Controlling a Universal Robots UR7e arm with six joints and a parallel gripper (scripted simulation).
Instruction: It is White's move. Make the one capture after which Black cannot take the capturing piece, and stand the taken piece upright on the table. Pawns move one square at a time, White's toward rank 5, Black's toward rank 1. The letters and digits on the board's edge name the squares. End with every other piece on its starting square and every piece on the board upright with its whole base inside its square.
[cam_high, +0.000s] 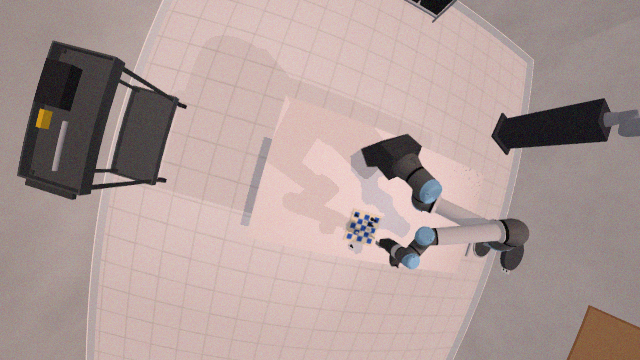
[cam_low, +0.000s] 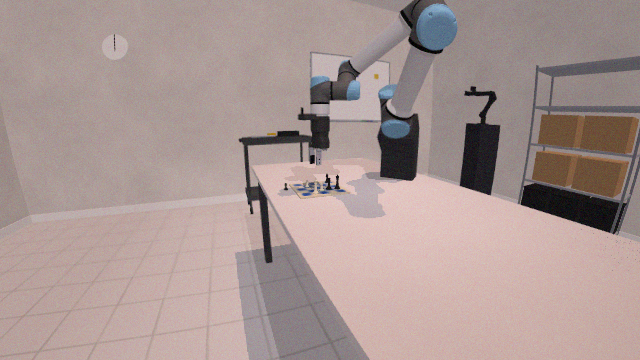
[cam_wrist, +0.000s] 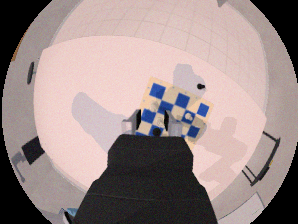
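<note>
The blue and cream board (cam_high: 345, 238) (cam_low: 303, 196) (cam_wrist: 151, 79) lies on the table. A small black piece (cam_high: 351, 246) (cam_low: 286, 186) (cam_wrist: 200, 86), seemingly a pawn, stands upright on the table, off the board beside its edge. Three black pieces are grouped on the board, among them a tall one (cam_low: 337, 182) and one beside it (cam_low: 328, 184). White pieces stand on it too, such as a taller one (cam_low: 315, 188) and another (cam_wrist: 188, 116). My gripper (cam_high: 378, 243) (cam_low: 315, 160) (cam_wrist: 152, 116) is open and empty, its fingers pointing down, well above the pieces. My hand hides part of the board in the wrist view.
The pale table (cam_high: 310, 220) (cam_low: 425, 240) (cam_wrist: 65, 75) extends around the board. The robot's black base (cam_high: 392, 152) (cam_low: 399, 152) stands on the table beyond the board. A dark cart (cam_high: 102, 125) stands off the table's far end. Arm shadows fall beside the board.
</note>
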